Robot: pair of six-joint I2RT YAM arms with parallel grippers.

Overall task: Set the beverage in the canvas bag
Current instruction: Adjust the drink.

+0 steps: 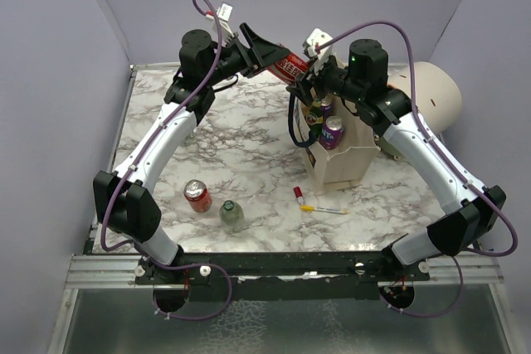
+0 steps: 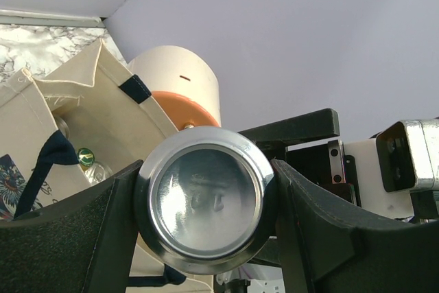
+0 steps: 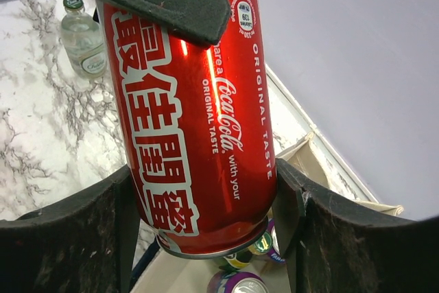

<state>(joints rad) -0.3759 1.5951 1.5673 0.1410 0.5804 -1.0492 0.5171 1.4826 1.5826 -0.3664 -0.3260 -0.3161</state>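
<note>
We see a robotics lab cell; plain lilac panels [image 1: 50, 80] box in a marble-print table [image 1: 249, 172]; aluminium rail [image 1: 108, 271] in front.

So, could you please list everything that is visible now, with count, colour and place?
cola can: one, red, in the air over the bag, between both hands.
canvas bag: one, beige, navy handles, upright right of centre.
cans in the bag: at least two, two purple.
second can: one, red, table's near left.
glass bottle: one, greenish, beside that can.
pen: one, yellow, before the bag.
marker: one, red-white, beside the pen.
cylindrical container: one, cream-orange, right of the bag.
table: one, white marble.
left hand: black, shut on the cola can.
right hand: black, flanking the same can, grip unclear.
</note>
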